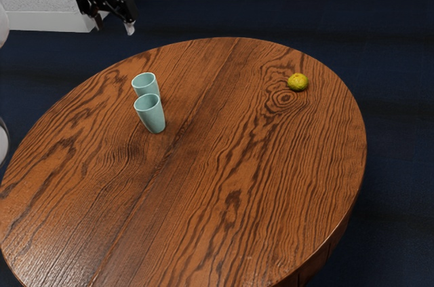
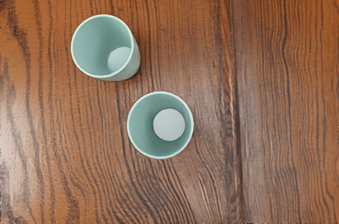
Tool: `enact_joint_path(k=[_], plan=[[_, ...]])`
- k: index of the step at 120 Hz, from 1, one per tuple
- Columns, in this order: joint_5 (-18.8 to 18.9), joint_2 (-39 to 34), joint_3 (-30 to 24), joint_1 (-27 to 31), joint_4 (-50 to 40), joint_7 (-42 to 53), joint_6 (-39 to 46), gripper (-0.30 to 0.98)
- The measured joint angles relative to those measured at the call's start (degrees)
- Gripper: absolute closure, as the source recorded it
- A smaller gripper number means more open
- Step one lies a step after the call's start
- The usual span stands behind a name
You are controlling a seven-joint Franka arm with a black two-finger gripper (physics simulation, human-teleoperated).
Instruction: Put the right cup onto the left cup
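In the exterior view my gripper [image 1: 114, 25] is high at the upper left, its two fingers apart with nothing between them, away from both cups. Two pale teal cups stand upright and mouth-up on the wooden table. The nearer cup [image 1: 152, 117] partly covers the farther cup [image 1: 145, 83] from that side. Seen from above in the wrist view, the cup closer to the table's seam [image 2: 160, 125] and the cup farther from it [image 2: 103, 46] have a small gap between them. Both look hollow, with pale bottoms.
The round brown table [image 1: 224, 192] has a straight seam running beside the cups. A yellow-green citrus fruit [image 1: 298, 82] lies toward the exterior view's right, well apart from the cups. Dark blue floor [image 1: 400, 117] surrounds the table.
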Motion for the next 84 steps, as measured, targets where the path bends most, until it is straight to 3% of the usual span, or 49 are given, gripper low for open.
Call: enact_joint_path(k=[20, 36, 52, 84], plan=[[0.7, 0.6, -6.2, 6.2, -0.9, 1.9, 0.4, 0.02], [-1.5, 6.4, -4.7, 8.0, -1.5, 2.3, 3.0, 0.02], [-3.8, 7.8, -4.3, 8.9, -6.1, -0.9, 6.7, 0.02], [-5.1, 14.3, -5.2, 10.9, -7.4, -8.1, 15.0, 0.02]])
